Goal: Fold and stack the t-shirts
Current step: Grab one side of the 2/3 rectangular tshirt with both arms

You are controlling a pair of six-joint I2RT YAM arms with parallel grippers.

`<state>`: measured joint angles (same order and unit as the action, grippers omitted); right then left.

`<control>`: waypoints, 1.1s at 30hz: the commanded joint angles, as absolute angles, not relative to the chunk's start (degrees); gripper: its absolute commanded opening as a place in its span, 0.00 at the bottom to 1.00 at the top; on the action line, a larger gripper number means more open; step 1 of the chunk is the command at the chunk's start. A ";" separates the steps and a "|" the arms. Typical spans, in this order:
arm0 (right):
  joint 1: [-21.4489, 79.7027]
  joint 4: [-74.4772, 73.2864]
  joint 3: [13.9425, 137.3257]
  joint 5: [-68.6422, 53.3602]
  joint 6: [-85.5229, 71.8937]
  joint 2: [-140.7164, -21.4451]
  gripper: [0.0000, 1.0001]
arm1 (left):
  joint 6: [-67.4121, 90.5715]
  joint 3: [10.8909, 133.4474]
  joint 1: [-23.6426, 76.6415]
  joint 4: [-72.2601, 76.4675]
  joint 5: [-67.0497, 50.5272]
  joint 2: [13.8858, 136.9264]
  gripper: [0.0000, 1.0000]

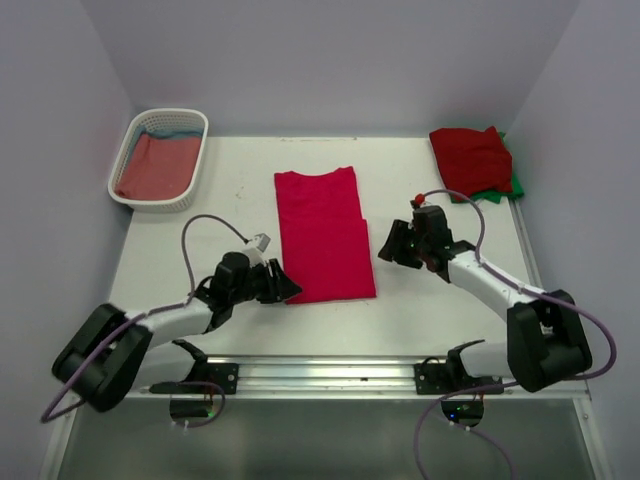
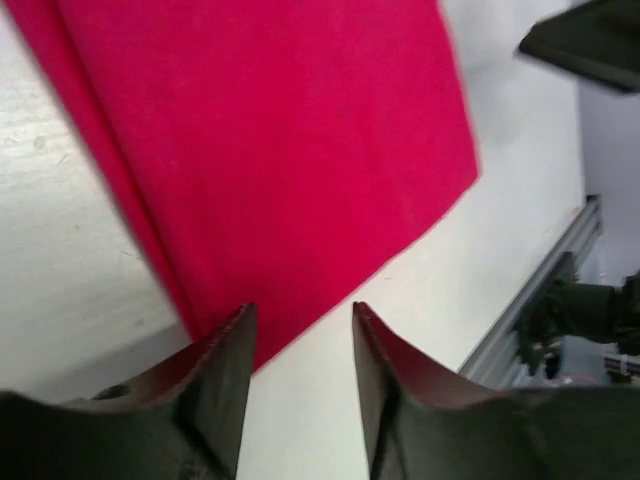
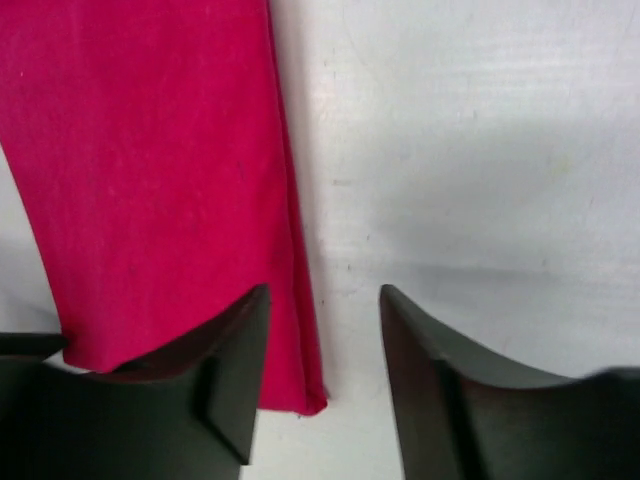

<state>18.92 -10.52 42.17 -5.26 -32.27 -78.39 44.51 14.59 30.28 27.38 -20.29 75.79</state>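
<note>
A folded shirt [image 1: 322,232] lies mid-frame on the bench [image 1: 420,300], a basket [image 1: 196,160] of shirts [image 1: 158,165] upper left, a stack [image 1: 472,160] upper right. The left hand [image 1: 285,287] is at its lower-left corner, the right hand [image 1: 392,243] beside its right edge.

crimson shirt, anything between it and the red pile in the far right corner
Nothing lies on the table between the crimson shirt and the red pile; only the right end effector sits near that path.

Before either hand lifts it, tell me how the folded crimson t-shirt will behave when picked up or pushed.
The crimson t-shirt is probably floppy: it lies flat in thin layers, so lifting one edge would likely undo the fold. It looks light; a push may bunch it on the table.
</note>
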 commanded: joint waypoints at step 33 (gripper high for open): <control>20.65 13.08 18.46 -18.81 -42.01 -79.35 0.35 | 46.14 5.45 31.73 33.13 -18.37 88.14 0.56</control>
